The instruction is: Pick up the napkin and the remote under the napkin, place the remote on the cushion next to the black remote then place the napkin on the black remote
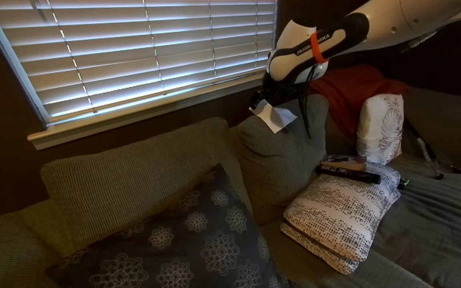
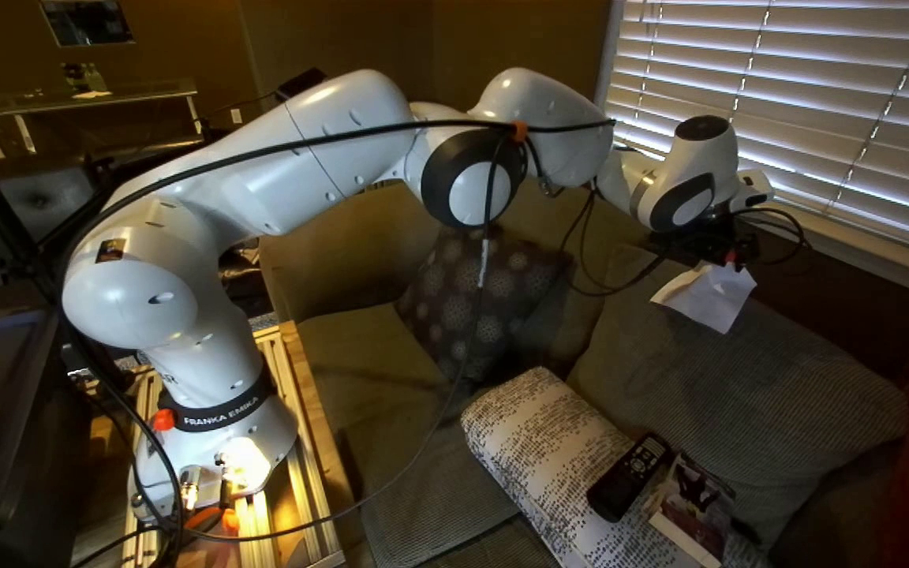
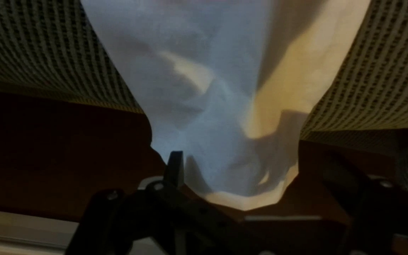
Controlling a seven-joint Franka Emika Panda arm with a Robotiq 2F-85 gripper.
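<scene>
Sofa backrest [image 1: 286,172]: olive-toned and ribbed, standing beneath white slatted blinds [image 1: 154,52].
Napkin [image 3: 211,117]: white, creased, spread out at the top of that backrest (whether it rests there along its whole length, I cannot tell), right at the gripper [image 3: 255,163]; in the wrist view its narrow end reaches in between the fingers [image 3: 175,170].
Jaws: spread wide, one to each side of that narrow end, with hold of nothing; toward the left of the wrist view the finger stands right beside the paper's edge, touching or not I cannot tell, while the opposite one stands apart from it.
Under the napkin: hidden.
Off-white cushion [image 2: 533,426]: dark-speckled, on the sofa seat [image 2: 447,505], well apart from napkin and gripper and lower than both.
Black remote [image 2: 630,477]: flat on that cushion, buttons up.
Beside the remote: a picture-printed booklet or case [image 2: 691,505], which of these is unclear.
Farther out: white upright pillow [image 1: 378,124], red cloth [image 1: 350,84] just behind it; dark floral pillow [image 1: 190,244] in both exterior views.
</scene>
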